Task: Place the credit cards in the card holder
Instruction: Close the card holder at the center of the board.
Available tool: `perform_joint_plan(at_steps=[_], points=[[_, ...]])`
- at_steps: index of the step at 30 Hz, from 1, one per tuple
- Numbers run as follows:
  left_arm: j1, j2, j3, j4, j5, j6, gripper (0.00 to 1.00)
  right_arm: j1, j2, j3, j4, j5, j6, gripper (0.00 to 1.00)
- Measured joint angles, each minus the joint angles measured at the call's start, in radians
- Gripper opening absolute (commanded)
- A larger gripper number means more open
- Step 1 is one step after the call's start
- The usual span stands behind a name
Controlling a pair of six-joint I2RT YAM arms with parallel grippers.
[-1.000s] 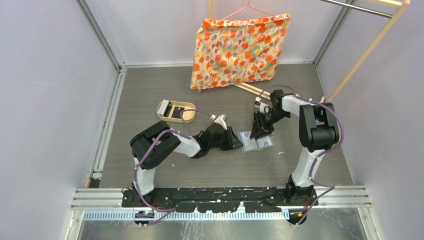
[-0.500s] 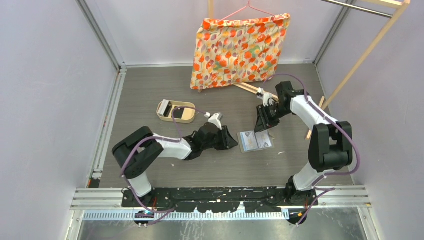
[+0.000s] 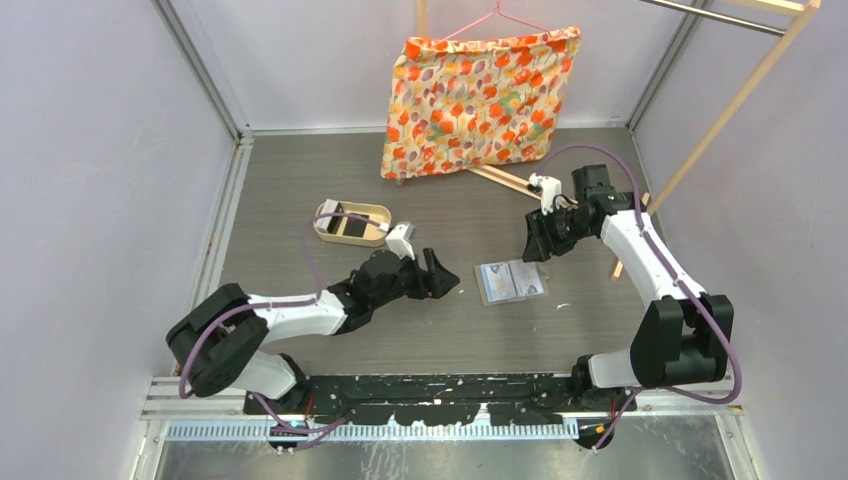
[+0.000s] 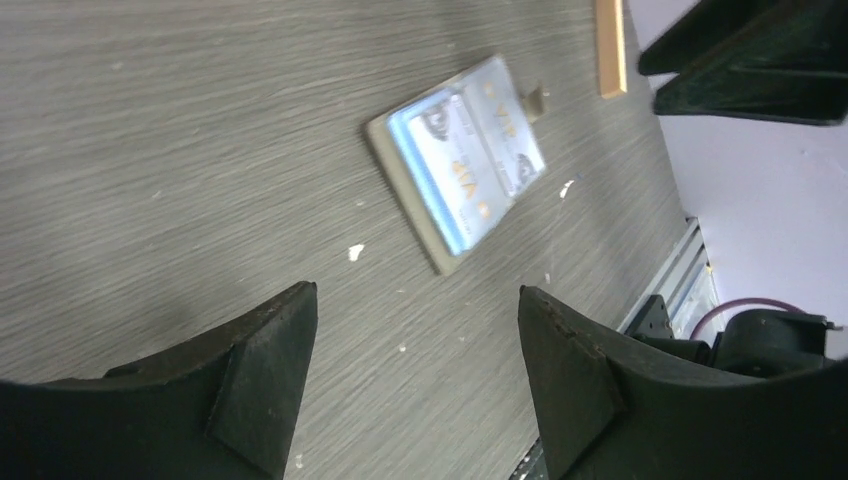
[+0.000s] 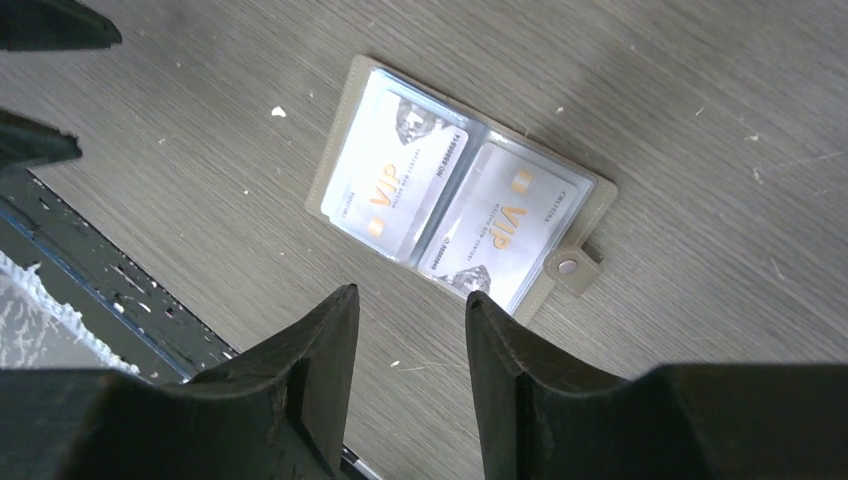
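Overhead I see the holder [image 3: 511, 281] lying open on the tabletop [image 3: 420, 330] between my two arms. A tan tray [image 3: 325, 215] sits farther back on the left, and neither wrist camera catches it. From above, the holder's faces are only pale patches. The right wrist view shows two white cards [image 5: 400, 180] with gold "VIP" lettering, one under each clear pocket. It also shows a grey border and a snap tab [image 5: 568, 266] at one edge. The left wrist view shows the holder slanted and bluish with glare. The left jaws stand wide apart and empty, to the holder's left and clear of it. The right jaws are parted less and also empty, just beyond its far side.
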State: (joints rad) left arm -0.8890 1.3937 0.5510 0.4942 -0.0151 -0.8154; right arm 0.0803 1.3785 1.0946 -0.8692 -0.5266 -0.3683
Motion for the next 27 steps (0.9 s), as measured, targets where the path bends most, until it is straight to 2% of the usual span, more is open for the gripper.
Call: perform_joint_plan(at_steps=[4,7,10,14,20,27], points=[[0.047,0.073,-0.066,0.09,0.046,-0.083,0.73,0.002,0.037,-0.02,0.013,0.007,0.026,0.34],[0.053,0.192,-0.055,0.155,0.092,-0.154,0.72,0.013,0.102,-0.02,0.031,0.033,0.051,0.22],[0.052,0.309,-0.012,0.237,0.143,-0.226,0.72,0.019,0.179,-0.019,0.031,0.072,0.068,0.16],[0.048,0.395,0.066,0.261,0.162,-0.286,0.73,0.02,0.237,-0.018,0.026,0.141,0.075,0.14],[0.02,0.42,0.169,0.131,0.133,-0.312,0.73,0.02,0.285,-0.002,0.029,0.239,0.087,0.13],[0.004,0.446,0.232,0.068,0.118,-0.335,0.73,0.02,0.357,0.006,0.031,0.34,0.099,0.13]])
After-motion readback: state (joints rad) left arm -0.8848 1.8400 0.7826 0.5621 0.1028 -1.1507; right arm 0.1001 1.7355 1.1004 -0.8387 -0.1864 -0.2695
